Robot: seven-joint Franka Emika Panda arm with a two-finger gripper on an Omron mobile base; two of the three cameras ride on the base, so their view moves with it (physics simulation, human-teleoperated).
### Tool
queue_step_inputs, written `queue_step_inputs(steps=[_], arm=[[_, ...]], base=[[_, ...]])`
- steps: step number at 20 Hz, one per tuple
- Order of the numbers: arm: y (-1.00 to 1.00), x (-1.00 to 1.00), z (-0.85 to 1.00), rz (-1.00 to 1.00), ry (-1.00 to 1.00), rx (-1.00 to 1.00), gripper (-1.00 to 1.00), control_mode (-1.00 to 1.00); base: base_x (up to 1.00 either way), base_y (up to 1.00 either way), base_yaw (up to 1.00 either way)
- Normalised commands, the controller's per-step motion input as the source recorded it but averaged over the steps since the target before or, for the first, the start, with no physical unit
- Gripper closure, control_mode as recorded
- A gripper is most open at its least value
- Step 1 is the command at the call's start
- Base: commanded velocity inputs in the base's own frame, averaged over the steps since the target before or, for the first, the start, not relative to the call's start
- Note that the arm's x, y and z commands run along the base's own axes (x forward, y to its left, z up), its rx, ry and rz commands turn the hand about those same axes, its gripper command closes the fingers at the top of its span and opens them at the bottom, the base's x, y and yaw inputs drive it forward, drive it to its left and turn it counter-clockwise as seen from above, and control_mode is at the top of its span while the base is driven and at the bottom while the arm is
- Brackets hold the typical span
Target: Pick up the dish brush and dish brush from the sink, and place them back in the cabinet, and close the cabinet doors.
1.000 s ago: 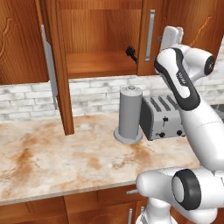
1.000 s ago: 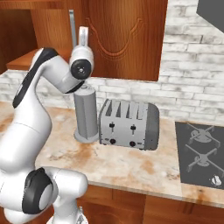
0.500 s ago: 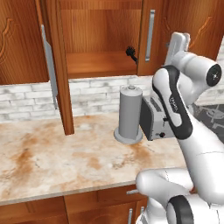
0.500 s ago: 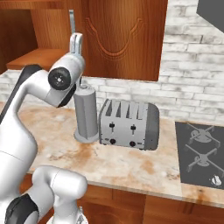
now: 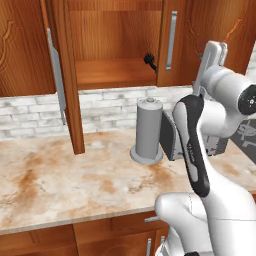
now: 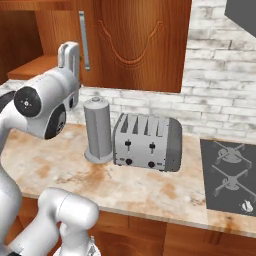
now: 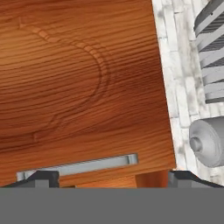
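Facing right door [image 7: 83, 83], tool [image 7: 109, 177] spread wide, empty, tips well back from handle [image 7: 78, 166], likely backing away from shut door. Black brush [image 5: 149, 61] lies on cabinet [image 5: 115, 30] shelf. Left door [image 5: 62, 75] open over worktop [image 5: 60, 180].

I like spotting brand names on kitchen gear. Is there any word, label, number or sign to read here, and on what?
No readable text anywhere.
Toaster: no brand or label, just levers and knobs.
Grey canister: plain.
Cabinet doors: carved curls, no lettering.
Hob: a small white mark at its front corner, too small to read.
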Motion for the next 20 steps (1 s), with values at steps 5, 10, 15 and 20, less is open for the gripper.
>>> queue_step_inputs(steps=[5,10,15,20], arm=[[0.24,-0.80,0.13,-0.06,0.00,-0.03,-1.00,-1.00],[0.33,-0.83,0.14,-0.01,0.00,-0.03,-1.00,-1.00],[0.46,-0.58,0.09,0.00,0.00,-0.02,-1.00,-1.00],[0.44,-0.44,0.01,0.00,0.00,0.00,-1.00,-1.00]], base=[[0.00,0.00,0.00],[0.00,0.00,0.00],[0.00,0.00,0.00],[0.00,0.00,0.00]])
